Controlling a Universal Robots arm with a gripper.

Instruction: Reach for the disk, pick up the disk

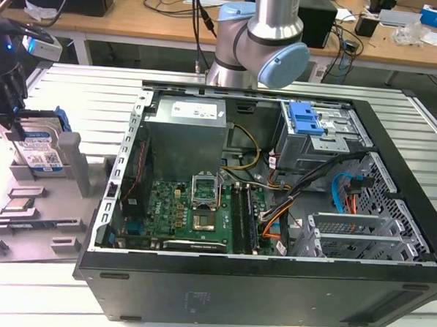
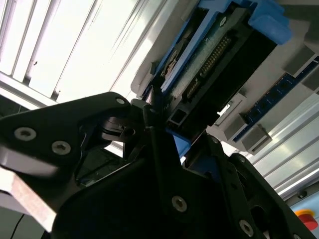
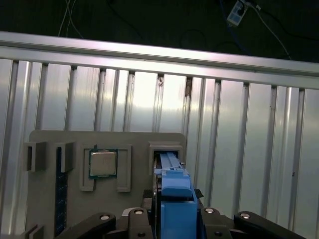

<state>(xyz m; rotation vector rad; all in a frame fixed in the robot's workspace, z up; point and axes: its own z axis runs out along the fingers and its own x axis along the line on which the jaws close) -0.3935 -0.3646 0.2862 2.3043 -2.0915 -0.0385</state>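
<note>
Counter (image 1: 76, 90): a slatted metal surface is seen, carrying everything below.
Computer case (image 1: 270, 291): a black tower is laid on its side with its panel off, boards and cables exposed, towards the exterior view's right.
Arm (image 1: 261, 41): a silver and pale blue joint is seen behind the case.
Fixture plate (image 1: 25, 219): a grey holder with slots is laid flat on the counter at the exterior view's left, well apart from the case's inside.
Hand (image 1: 11, 98): the black hand (image 2: 154, 119) is set over the disk's upper edge, straddling it; whether it is clenched cannot be told.
Disk (image 1: 39, 150): it is stood upright on edge in a slot of the fixture plate (image 3: 50, 209), label facing outward; its blue bracket is seen in both wrist views (image 3: 174, 191) (image 2: 209, 69).
Processor chip (image 3: 103, 164): a square silver chip is seated in a recess just beside the disk's slot.
</note>
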